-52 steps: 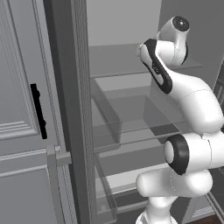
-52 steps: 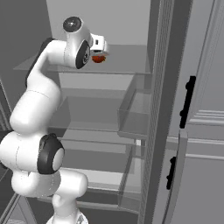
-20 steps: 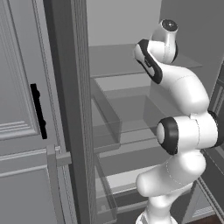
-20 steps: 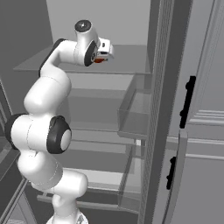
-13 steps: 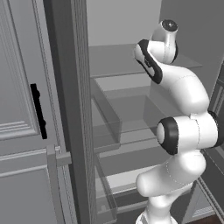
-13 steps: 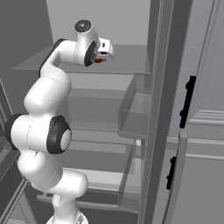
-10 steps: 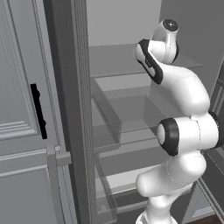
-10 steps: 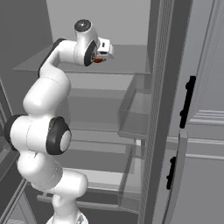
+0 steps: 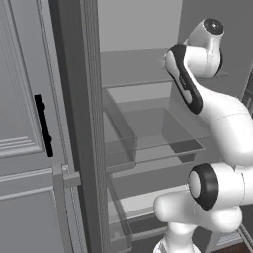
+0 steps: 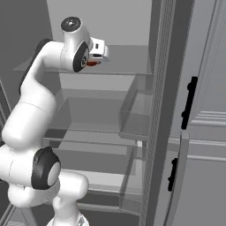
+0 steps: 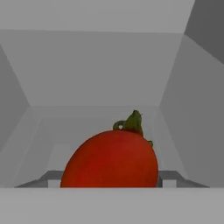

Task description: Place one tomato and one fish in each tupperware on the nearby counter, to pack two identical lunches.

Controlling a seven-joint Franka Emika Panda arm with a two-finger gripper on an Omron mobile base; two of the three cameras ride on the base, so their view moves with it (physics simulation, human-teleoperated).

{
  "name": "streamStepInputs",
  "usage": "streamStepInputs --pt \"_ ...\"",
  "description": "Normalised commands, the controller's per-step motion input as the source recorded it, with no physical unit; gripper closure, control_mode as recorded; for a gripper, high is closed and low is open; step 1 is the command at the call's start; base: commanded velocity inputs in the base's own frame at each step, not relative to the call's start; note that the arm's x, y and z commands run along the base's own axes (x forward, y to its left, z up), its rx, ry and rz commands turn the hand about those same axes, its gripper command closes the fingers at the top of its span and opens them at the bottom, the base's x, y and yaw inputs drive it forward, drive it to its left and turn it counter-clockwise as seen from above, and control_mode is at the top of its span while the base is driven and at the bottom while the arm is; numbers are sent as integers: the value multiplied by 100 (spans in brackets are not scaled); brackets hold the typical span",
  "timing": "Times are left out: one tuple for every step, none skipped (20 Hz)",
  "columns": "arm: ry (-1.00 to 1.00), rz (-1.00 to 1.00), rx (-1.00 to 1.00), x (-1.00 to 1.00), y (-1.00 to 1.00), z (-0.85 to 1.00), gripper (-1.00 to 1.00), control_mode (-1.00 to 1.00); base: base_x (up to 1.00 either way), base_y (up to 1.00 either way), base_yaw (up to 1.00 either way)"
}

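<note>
A red tomato [image 11: 111, 159] with a green stem sits close up at the bottom middle of the hand view, held in my gripper inside the open fridge. In the right base view my gripper [image 10: 95, 59] reaches over the top shelf, and the tomato [image 10: 91, 63] shows as a red patch right under the hand. The jaws look shut on the tomato, though the fingertips themselves are hidden. In the left base view my own arm [image 9: 197, 84] covers the hand. The fish, the tupperware and the counter are out of view.
The fridge's top glass shelf [image 10: 119, 73] is under the tomato. Below it are a lower shelf [image 9: 148, 148] and a clear bin [image 10: 137, 114]. The fridge's door frame [image 9: 74, 123] and grey panelled doors with black handles [image 10: 190, 101] flank the opening.
Since the earliest frames the arm has shifted only a little overall. Over the last second the arm visibly moves.
</note>
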Motion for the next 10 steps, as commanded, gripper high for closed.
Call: streamStepInputs --pt "3 0 0 -100 0 0 100 -100 0 0 0" --pt "7 0 0 -100 0 -16 100 -100 0 0 0" --pt "7 0 0 -100 0 -28 100 -100 0 0 0" --pt "7 0 0 -100 0 -40 100 -100 0 0 0" --pt "8 0 0 -100 0 -49 100 -100 0 0 0" --pt "9 0 0 -100 0 -56 100 -100 0 0 0" --pt "11 0 0 -100 0 -62 100 -100 0 0 0" --pt "12 0 0 -100 0 -71 100 -100 0 0 0" --pt "11 0 0 -100 0 -76 100 -100 0 0 0" --pt "12 0 0 -100 0 -79 100 -100 0 0 0"
